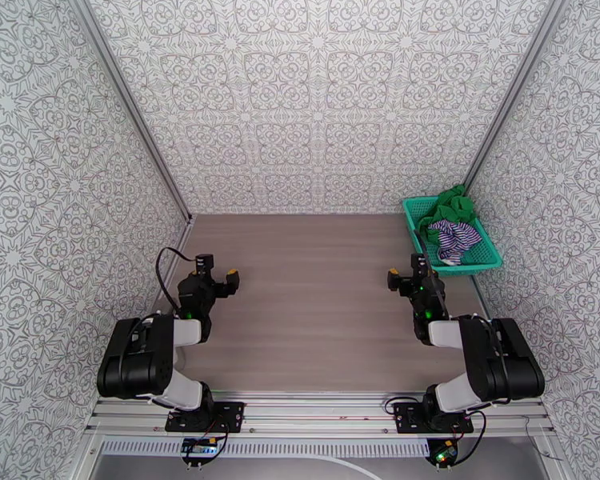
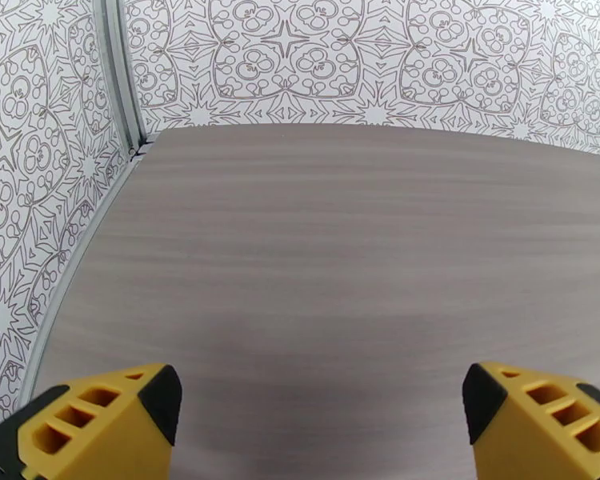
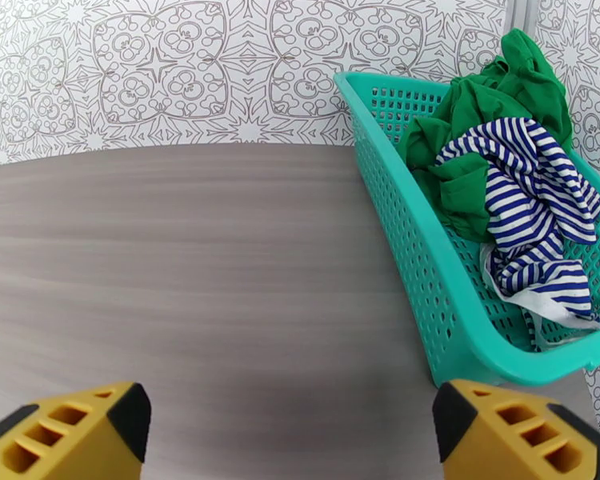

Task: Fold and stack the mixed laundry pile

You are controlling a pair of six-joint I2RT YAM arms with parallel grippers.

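Counter: no folded stack yet. Basket in far right corner holds both garments: green cloth bunched, striped shirt crumpled on top. Left hand and right hand spread wide, empty. Judged: whole task left.

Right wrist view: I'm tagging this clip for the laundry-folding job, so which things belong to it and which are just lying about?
Belongs to the job: green cloth; striped shirt, the two crumpled together.
Just there: teal mesh basket holding them; table; patterned walls.
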